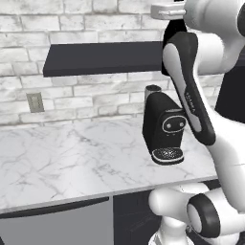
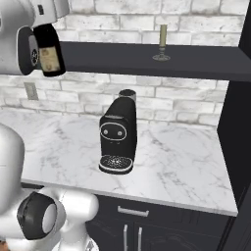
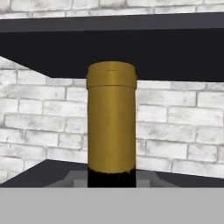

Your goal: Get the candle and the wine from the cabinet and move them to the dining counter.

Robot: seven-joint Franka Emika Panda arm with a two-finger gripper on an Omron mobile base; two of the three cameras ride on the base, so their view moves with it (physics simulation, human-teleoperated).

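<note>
We have the wine (image 2: 49,49) in hand: our gripper (image 2: 46,11) is closed tight on the bottle's upper part, so it hangs upright below the hand at the upper left of the right base view, in front of the left end of the cabinet (image 2: 147,61) and clear of its shelf. In the hand view the gold-foil neck (image 3: 111,118) rises straight up the middle, which tells us the grip is centred and the bottle is not tilting. The candle (image 2: 162,43) stands in its holder on the cabinet shelf, well to the right of the bottle, untouched. Below, the black coffee machine (image 2: 117,137) sits on the marble worktop (image 2: 186,162). We judge the high carry is meant to clear that machine before we turn toward the dining counter.
</note>
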